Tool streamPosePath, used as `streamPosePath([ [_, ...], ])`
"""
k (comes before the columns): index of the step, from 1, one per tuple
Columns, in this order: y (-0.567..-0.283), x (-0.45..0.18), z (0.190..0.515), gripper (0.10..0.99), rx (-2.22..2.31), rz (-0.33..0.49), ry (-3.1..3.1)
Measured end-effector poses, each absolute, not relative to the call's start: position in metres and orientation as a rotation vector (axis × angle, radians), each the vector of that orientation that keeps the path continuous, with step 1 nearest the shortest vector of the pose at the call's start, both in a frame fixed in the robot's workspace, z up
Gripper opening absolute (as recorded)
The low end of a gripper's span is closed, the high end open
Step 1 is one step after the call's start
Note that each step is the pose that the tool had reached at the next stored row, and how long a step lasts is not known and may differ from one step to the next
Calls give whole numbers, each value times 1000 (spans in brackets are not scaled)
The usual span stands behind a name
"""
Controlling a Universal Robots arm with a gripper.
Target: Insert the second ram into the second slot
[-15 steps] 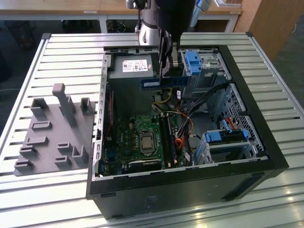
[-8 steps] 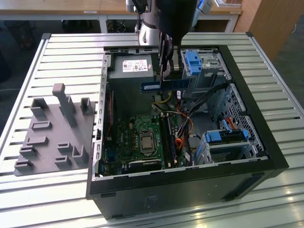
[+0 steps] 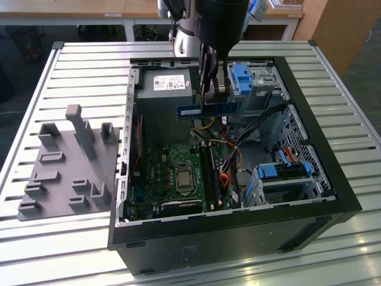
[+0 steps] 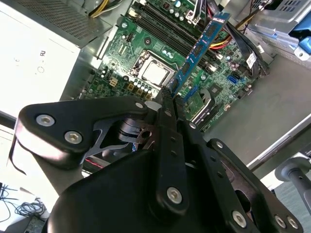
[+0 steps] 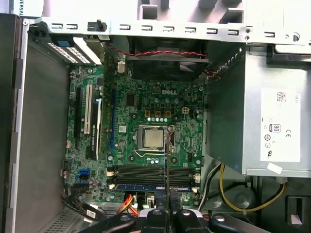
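End effector [image 3: 209, 98] clamps second ram [image 3: 221, 109] above motherboard [image 3: 159, 170].

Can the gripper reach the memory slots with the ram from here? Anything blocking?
Probably yes. The gripper holds the ram above the open case, and the memory slots lie bare beneath; orange cables sit aside. The stick lies crosswise to them, though.

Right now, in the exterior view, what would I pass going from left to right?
Grey block with pegs → the second ram, held in the air by the gripper → drive cage with blue clips. The green motherboard overlaps the ram sideways, so I skip it.
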State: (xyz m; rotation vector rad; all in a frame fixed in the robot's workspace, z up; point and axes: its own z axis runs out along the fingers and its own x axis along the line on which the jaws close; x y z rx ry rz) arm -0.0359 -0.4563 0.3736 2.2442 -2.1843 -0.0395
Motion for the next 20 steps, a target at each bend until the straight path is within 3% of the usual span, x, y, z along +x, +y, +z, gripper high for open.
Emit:
streamPosePath([
  [20,-457,-36,373,137,2037,-39,-2380],
])
